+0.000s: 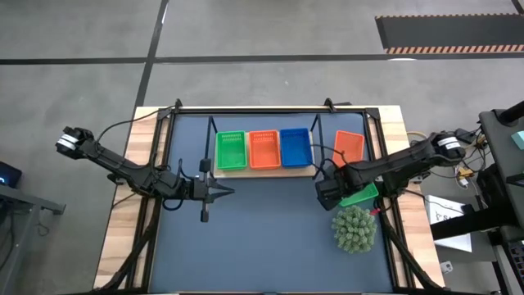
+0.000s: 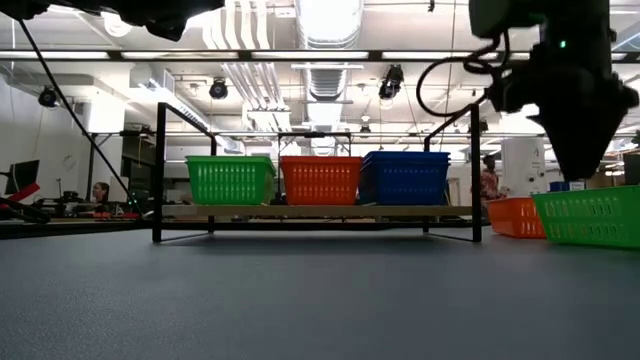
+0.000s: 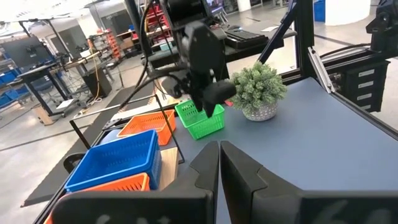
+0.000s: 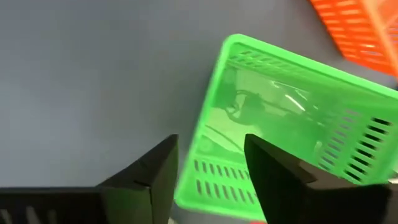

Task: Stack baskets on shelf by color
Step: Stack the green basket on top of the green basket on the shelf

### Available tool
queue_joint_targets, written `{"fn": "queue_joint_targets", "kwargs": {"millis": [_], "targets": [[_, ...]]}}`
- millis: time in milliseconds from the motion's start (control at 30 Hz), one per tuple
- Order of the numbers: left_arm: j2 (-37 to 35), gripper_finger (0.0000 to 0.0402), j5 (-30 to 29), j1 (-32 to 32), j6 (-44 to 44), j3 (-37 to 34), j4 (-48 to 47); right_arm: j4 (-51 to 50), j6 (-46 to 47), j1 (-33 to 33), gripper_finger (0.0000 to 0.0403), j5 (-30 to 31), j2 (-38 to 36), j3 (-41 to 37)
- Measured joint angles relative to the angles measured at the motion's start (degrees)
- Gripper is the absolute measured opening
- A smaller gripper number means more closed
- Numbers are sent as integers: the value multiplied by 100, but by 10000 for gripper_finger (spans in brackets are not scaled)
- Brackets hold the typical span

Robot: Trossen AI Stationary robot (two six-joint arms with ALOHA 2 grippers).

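Observation:
On the light-wood shelf [image 1: 264, 170] at the far side stand a green basket [image 1: 230, 150], an orange basket [image 1: 263, 149] and a blue basket [image 1: 295, 147], side by side. A loose orange basket [image 1: 350, 145] and a loose green basket [image 4: 292, 124] sit on the mat to the shelf's right. My right gripper [image 4: 210, 142] points down, open, just above the green basket's end wall [image 4: 208, 177], with one finger outside it and one over the inside. My left gripper [image 1: 219, 192] hovers shut in front of the shelf's left end, pointing level toward the right.
A round spiky green plant in a pot [image 1: 354, 229] stands close to the near side of the loose green basket. The dark-blue mat [image 1: 262, 246] lies bare in front of the shelf. A black frame [image 1: 270, 107] borders the table's far and side edges.

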Motion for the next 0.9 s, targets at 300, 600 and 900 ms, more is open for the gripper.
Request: {"fn": "queue_joint_targets", "kwargs": {"millis": [300,600,900], "targets": [[0,0,0,0,3,-2,-3,561,-64,0,172,55,312,-202],[0,0,0,0,16,-7,-3,902,-18,0,57,58,384,-257],[2,0,0,0,8,15,4,962,-1296,31,14,-984,329,317]]}}
